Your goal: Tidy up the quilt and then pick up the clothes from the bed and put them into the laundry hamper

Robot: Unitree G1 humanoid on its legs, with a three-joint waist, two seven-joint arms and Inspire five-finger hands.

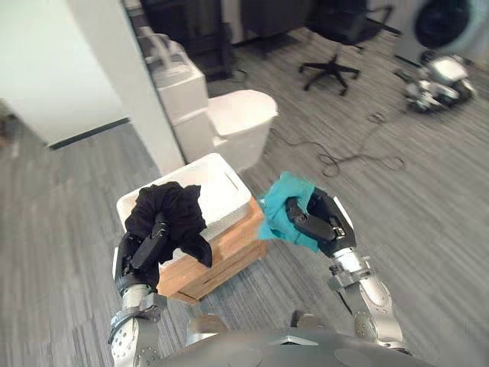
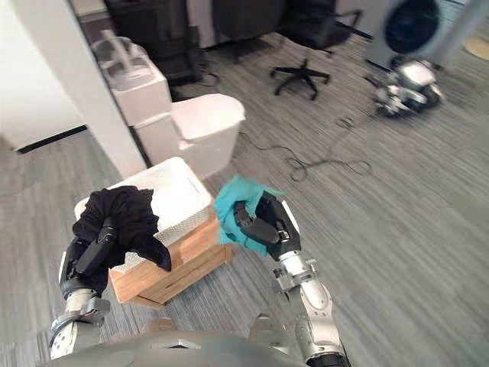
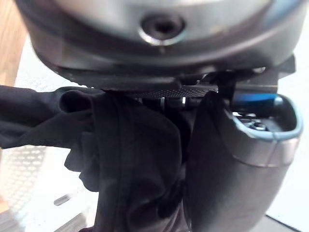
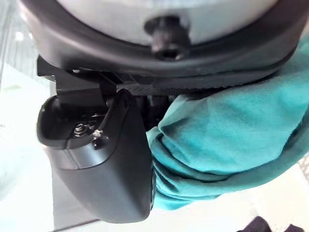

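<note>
My left hand (image 1: 145, 252) is shut on a bunched black garment (image 1: 170, 214), held over the near left part of the white laundry hamper (image 1: 221, 191). In its wrist view the black cloth (image 3: 130, 164) fills the grip beside the thumb (image 3: 231, 179). My right hand (image 1: 317, 218) is shut on a teal garment (image 1: 284, 205), held in the air just right of the hamper's right edge. The teal cloth (image 4: 227, 145) bulges from that hand next to its thumb (image 4: 111, 164). The hamper stands on a low wooden cabinet (image 1: 221, 260).
A white toilet (image 1: 221, 115) stands just behind the hamper beside a white wall corner (image 1: 130, 84). A black office chair (image 1: 332, 46) and another robot (image 1: 439, 80) lie further back on the grey floor, with a loose cable (image 1: 359, 157) between.
</note>
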